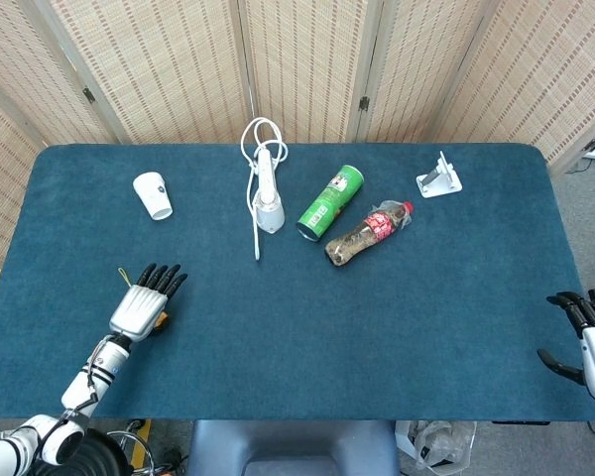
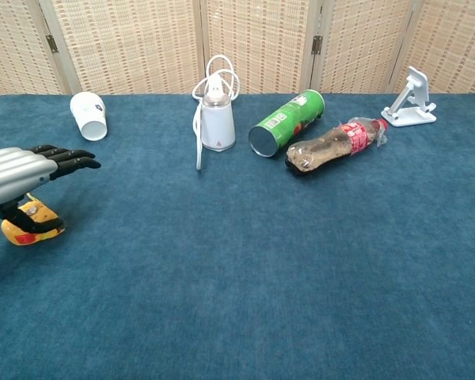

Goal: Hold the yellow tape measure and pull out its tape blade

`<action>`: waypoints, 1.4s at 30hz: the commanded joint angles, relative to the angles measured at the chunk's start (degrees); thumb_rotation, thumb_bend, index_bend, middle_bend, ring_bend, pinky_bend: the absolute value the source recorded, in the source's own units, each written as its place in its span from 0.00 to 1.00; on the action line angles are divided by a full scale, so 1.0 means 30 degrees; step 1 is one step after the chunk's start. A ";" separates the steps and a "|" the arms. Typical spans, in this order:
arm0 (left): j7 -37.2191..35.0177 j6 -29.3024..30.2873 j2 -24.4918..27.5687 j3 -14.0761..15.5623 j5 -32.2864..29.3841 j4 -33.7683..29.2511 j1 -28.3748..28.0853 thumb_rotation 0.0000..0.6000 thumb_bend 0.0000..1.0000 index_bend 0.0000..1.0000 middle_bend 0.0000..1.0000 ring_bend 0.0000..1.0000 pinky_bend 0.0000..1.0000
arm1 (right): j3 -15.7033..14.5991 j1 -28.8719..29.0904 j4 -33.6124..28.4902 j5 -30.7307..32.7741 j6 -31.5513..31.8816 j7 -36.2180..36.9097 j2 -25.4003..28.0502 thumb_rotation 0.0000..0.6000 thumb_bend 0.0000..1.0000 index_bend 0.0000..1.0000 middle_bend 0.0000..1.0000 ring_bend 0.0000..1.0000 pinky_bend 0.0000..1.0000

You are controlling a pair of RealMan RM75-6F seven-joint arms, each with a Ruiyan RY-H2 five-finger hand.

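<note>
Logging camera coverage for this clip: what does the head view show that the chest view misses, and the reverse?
Only the head view shows the right hand, fingers apart and holding nothing, at the table's right edge, along with the left forearm and the whole blue table.

Only the chest view shows the yellow tape measure clearly, lying beneath the left hand, whose thumb curls against it.

Both show the left hand with fingers extended, the white cup, the corded white device, the green can, the bottle and the white stand.
</note>
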 commanded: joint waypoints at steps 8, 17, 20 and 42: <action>-0.0090 0.0130 0.1305 -0.0435 -0.1011 -0.2064 -0.0018 1.00 0.37 0.01 0.01 0.00 0.06 | -0.0011 -0.0058 0.0090 -0.0064 0.0073 0.0144 -0.0022 1.00 0.18 0.25 0.27 0.31 0.30; -0.2233 -0.0536 0.4379 0.1067 0.0244 -0.3735 0.0237 1.00 0.37 0.05 0.01 0.00 0.05 | -0.0015 0.0035 0.0037 -0.0248 0.0006 0.0088 -0.0055 1.00 0.18 0.25 0.27 0.31 0.30; -0.2569 -0.1158 0.4722 0.1482 0.0425 -0.3297 0.0075 1.00 0.37 0.05 0.01 0.00 0.05 | -0.0040 0.0056 -0.0013 -0.0313 -0.0022 0.0018 -0.0067 1.00 0.18 0.25 0.27 0.30 0.30; -0.4018 -0.3542 0.3892 0.2396 0.0902 -0.0810 -0.1257 1.00 0.41 0.13 0.01 0.01 0.05 | -0.0107 -0.0202 -0.0303 -0.0280 0.0237 -0.0302 -0.0062 1.00 0.18 0.25 0.27 0.30 0.30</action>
